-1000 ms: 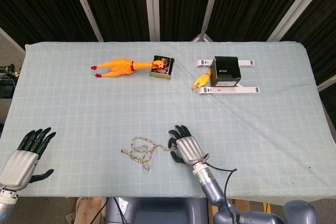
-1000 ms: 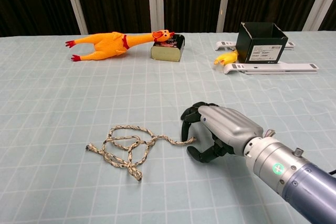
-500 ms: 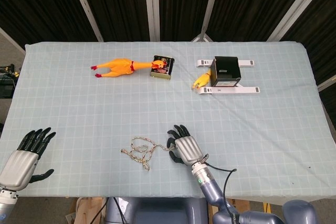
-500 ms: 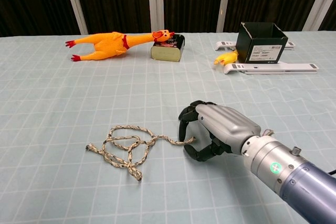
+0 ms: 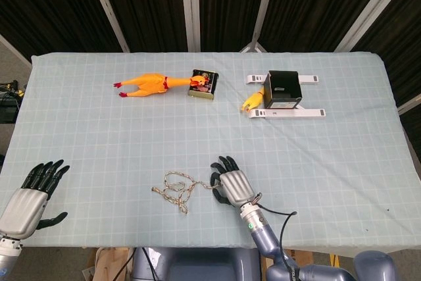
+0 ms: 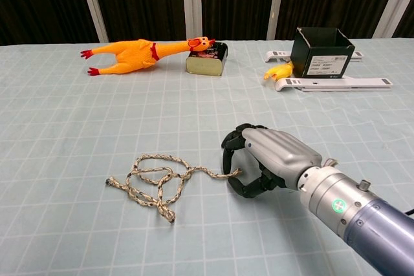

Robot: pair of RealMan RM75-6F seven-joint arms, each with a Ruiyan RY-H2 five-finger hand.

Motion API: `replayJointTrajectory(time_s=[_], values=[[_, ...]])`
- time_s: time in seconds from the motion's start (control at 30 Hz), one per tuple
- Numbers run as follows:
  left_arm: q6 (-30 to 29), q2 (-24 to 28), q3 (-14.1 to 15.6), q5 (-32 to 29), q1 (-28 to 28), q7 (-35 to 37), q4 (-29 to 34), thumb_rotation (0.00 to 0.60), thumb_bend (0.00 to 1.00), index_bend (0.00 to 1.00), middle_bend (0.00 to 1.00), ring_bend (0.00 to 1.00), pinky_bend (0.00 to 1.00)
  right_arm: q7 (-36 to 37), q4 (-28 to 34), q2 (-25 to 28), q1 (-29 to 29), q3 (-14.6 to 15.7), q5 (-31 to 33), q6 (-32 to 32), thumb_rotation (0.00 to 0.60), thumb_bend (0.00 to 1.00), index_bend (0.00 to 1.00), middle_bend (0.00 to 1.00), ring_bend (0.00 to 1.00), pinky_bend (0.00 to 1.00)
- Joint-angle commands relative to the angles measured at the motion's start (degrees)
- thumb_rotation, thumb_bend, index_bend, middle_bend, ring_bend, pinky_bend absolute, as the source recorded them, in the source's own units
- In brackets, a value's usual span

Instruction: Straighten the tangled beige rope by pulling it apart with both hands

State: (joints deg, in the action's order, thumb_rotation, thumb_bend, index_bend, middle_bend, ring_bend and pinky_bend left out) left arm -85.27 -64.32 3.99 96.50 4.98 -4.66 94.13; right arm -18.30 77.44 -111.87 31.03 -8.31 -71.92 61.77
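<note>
The beige rope [image 5: 175,189] [image 6: 157,179] lies in tangled loops on the light blue grid cloth near the table's front edge. Its right end runs under my right hand [image 5: 231,187] [image 6: 270,159]. That hand arches over the end, fingers [image 6: 230,150] curled down on the far side and thumb on the near side. A small gap still shows around the rope tip, which lies flat on the cloth. My left hand [image 5: 31,199] hovers open at the front left corner, far left of the rope, and shows only in the head view.
At the back lie a rubber chicken [image 5: 148,85] [image 6: 132,53] and a small dark tin [image 5: 202,84] [image 6: 207,58]. To the right stands a black box [image 5: 283,89] [image 6: 321,52] on white rails [image 5: 287,113], with a small yellow toy [image 5: 252,102] beside it.
My right hand has stayed in place over the rope's end and its fingers have curled in a little. The rope and my left hand have not moved.
</note>
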Motion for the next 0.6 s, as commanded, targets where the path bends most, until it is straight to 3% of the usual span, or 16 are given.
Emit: replayJointTrajectory(time_s=[0.03, 0.6], values=[[0.03, 0.03, 0.04, 0.00, -0.01, 0.04, -0.01, 0.600, 0.04, 0.06, 0.00, 0.00, 0.00, -0.06, 0.00, -0.02, -0.02, 0.08, -0.07, 0.07, 0.600, 0.49, 0.54, 0.24, 0.04, 0.00], [0.05, 0.10, 0.01, -0.21, -0.03, 0.11, 0.00, 0.600, 0.04, 0.06, 0.00, 0.00, 0.00, -0.26, 1.37, 1.06, -0.47, 0.54, -0.32, 0.55, 0.600, 0.56, 0.59, 0.25, 0.04, 0.00]])
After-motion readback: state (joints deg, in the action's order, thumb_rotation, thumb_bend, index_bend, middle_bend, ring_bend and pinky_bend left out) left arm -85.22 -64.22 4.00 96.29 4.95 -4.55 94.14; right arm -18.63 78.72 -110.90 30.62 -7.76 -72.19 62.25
